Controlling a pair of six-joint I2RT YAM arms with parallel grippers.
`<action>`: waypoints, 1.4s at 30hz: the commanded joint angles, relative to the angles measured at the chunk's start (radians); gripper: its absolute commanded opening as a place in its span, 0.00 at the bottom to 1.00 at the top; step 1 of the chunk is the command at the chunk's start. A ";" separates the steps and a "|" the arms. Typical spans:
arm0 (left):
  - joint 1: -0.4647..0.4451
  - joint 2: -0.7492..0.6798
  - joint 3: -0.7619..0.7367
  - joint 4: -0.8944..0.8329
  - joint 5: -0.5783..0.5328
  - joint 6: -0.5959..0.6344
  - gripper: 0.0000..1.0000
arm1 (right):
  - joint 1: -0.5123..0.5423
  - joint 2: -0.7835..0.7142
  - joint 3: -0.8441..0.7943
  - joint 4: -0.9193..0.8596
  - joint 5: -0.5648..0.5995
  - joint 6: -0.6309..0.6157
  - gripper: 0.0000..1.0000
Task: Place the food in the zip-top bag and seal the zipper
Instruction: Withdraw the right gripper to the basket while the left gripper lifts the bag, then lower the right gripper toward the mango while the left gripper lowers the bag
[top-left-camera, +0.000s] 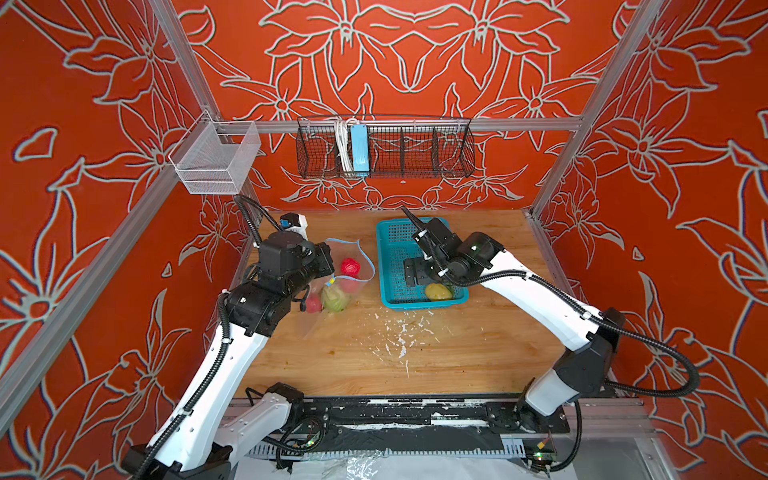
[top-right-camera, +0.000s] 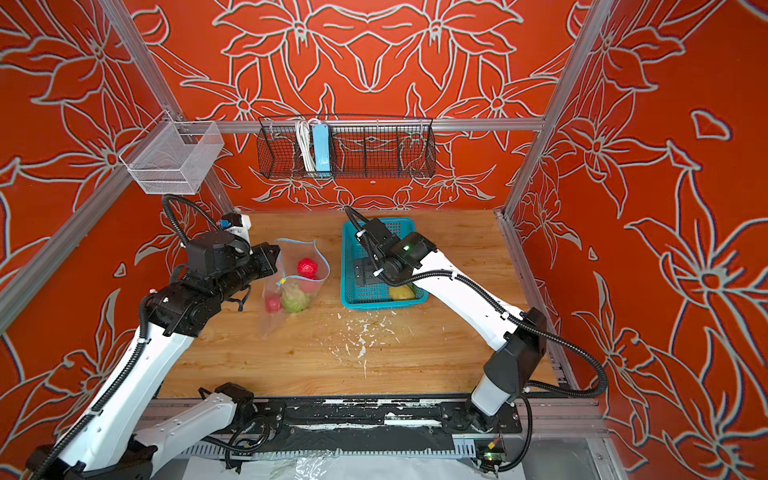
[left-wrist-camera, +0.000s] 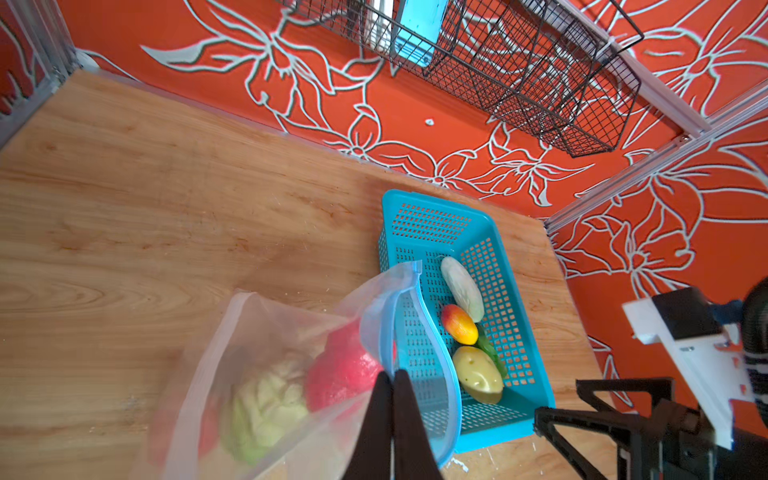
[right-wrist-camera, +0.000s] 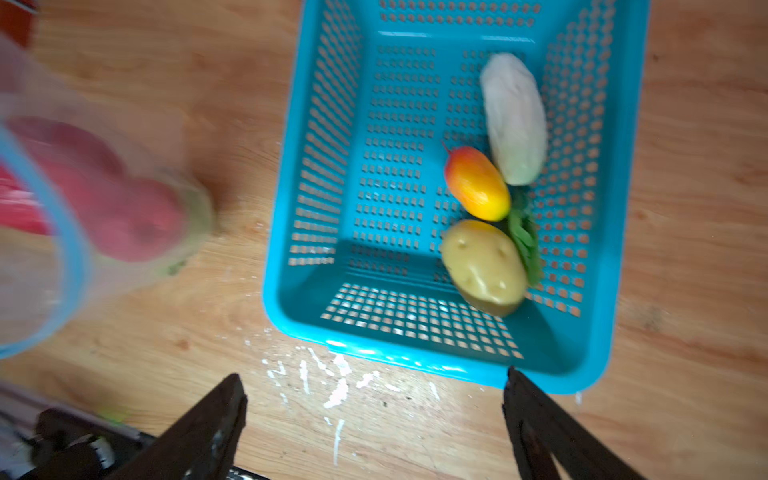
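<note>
The wooden table (top-left-camera: 457, 357) carries a teal perforated basket (top-left-camera: 415, 304) toward the back, a little right of centre. Just beside the basket on its left, the clear zip-top bag (top-left-camera: 320, 318) rests its lower end on the wood, with its mouth raised. Scattered white flecks (top-left-camera: 401, 336) mark the boards in front of the basket. A small white-and-blue box (top-left-camera: 293, 222) sits in the wire rack on the back wall.

Walls (top-left-camera: 415, 62): orange-red, grey-white floral outlines. Table (top-left-camera: 457, 357): pale wood grain. Basket (right-wrist-camera: 324, 166): teal, perforated. Bag (left-wrist-camera: 257, 332): clear, light-blue zipper (left-wrist-camera: 455, 395). Strawberry (top-left-camera: 350, 266) red; cabbage (top-left-camera: 335, 300) green; potato (right-wrist-camera: 484, 266) yellow; mango (right-wrist-camera: 478, 183) orange-yellow; cucumber (right-wrist-camera: 515, 120) white.
</note>
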 joint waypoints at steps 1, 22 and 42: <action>0.011 0.043 0.065 0.003 -0.046 0.063 0.00 | -0.028 0.014 -0.014 -0.105 0.050 0.026 0.98; 0.161 0.204 0.277 -0.012 -0.025 0.138 0.00 | -0.113 0.360 0.222 -0.226 0.037 -0.012 0.97; 0.133 0.057 -0.157 0.161 0.126 0.026 0.00 | -0.170 0.731 0.694 -0.382 0.092 -0.066 0.77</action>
